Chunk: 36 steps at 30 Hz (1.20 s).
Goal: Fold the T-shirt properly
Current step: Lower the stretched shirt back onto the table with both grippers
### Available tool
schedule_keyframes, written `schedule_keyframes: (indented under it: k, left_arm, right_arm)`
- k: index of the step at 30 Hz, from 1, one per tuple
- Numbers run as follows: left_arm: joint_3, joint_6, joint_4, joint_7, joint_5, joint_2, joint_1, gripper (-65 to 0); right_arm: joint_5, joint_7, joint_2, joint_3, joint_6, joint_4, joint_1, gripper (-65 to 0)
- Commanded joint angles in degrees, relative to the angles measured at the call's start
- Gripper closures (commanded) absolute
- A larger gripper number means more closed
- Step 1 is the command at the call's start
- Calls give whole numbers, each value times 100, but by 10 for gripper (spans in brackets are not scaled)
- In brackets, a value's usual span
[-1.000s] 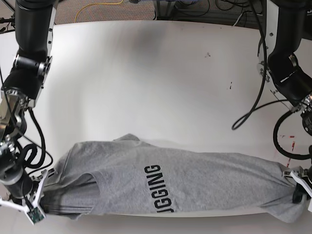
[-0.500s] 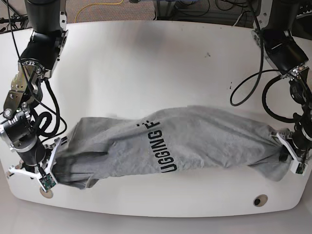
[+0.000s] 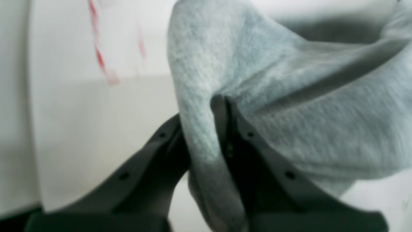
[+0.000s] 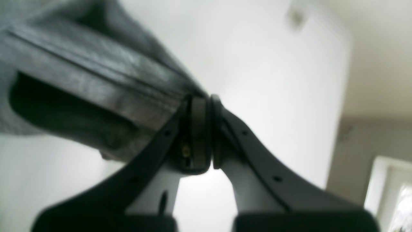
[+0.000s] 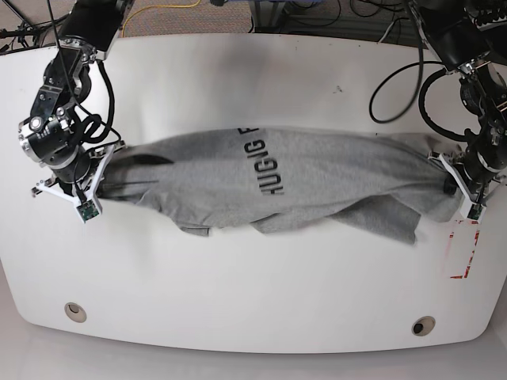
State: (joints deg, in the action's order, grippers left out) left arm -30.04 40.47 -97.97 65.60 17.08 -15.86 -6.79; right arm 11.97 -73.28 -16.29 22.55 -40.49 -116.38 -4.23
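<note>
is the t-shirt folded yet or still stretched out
Not folded: the T-shirt hangs stretched and bunched between the left gripper and right gripper.

arms point(image 5: 67, 59) blk | hands point(image 4: 209, 129) blk/wht | blk cables point(image 5: 396, 87)

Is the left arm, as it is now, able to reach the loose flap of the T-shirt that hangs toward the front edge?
Probably not now: the left gripper is shut on the T-shirt at its end, so it would have to let go first. The flap lies close by, uncovered.
</note>
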Motion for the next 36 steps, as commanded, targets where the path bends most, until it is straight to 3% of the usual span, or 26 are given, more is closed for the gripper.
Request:
schedule_keyframes:
  k: [1, 13, 21, 31, 35, 36]
  left_arm:
    - [-85, -47, -98, -90, -137, -137, -63, -6]
    - [79, -47, 115, -146, -494, -169, 149, -2]
    - [409, -47, 227, -227, -578, -148, -388, -11]
    - [759, -47, 106, -125, -518, -106, -1006, -25]
    - [871, -47, 115, -191, -527, -96, -1034, -54]
    - [904, -47, 139, -265, -520, -86, -957, -91]
  right_arm:
    - [-103, 217, -26, 93, 49, -79, -46, 0]
    - [-106, 245, 294, 141, 49, -130, 186, 0]
    - [-110, 170, 451, 26, 49, -137, -632, -3]
    - [-316, 153, 392, -138, 49, 209, -1531, -4]
    - [-362, 135, 376, -190, 49, 297, -1597, -5]
    - [-318, 158, 389, -155, 49, 303, -1480, -7]
